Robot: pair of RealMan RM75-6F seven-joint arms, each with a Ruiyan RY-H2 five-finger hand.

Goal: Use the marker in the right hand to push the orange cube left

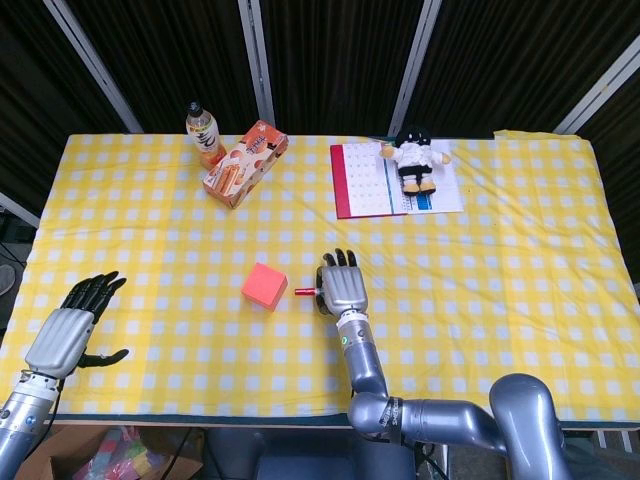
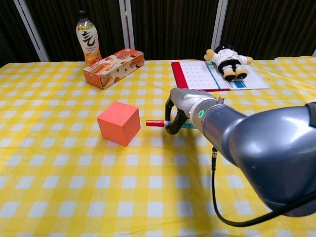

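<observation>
The orange cube (image 1: 264, 286) (image 2: 119, 122) sits on the yellow checked cloth near the table's middle. My right hand (image 1: 342, 284) (image 2: 183, 108) is just right of it and grips a marker (image 2: 157, 123) with a red cap that points left at the cube. A small gap separates the marker tip (image 1: 304, 292) from the cube's right face. My left hand (image 1: 68, 328) hovers at the table's front left corner, holding nothing, fingers spread; the chest view does not show it.
A drink bottle (image 1: 203, 133) (image 2: 87, 41) and a snack box (image 1: 245, 163) (image 2: 113, 67) stand at the back left. A calendar pad (image 1: 390, 179) (image 2: 212, 75) with a plush toy (image 1: 415, 157) (image 2: 228, 61) on it lies at the back right.
</observation>
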